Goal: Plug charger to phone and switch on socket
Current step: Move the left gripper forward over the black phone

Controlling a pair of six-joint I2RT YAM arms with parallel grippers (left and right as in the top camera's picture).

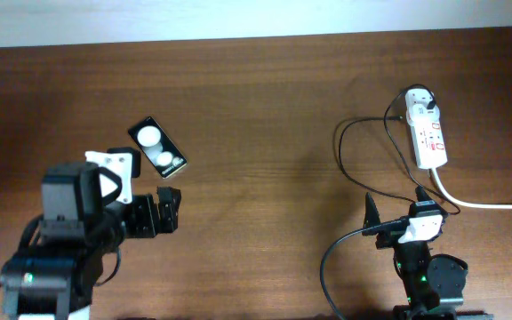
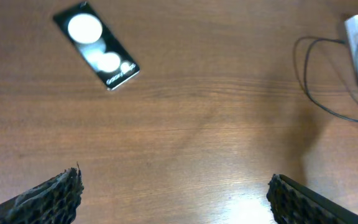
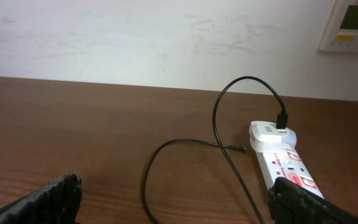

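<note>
The black phone [image 1: 156, 148] lies face up at the left, slanted, with two white round reflections; it also shows in the left wrist view [image 2: 96, 45]. My left gripper [image 1: 169, 209] is open and empty just below it, fingers wide apart [image 2: 176, 199]. The white socket strip [image 1: 427, 132] lies at the far right. The charger's white adapter [image 1: 420, 100] sits in the strip's far end. Its thin black cable [image 1: 363, 120] loops over the table, and its plug tip [image 3: 238, 148] lies loose beside the adapter [image 3: 272, 135]. My right gripper [image 1: 396, 206] is open and empty, just short of the strip [image 3: 288, 168].
The strip's thick white cord [image 1: 487, 203] runs off to the right edge. The charger cable [image 3: 215, 118] lies in loops between my right gripper [image 3: 176, 199] and the strip. A white wall with a control panel [image 3: 353, 25] stands behind the table.
</note>
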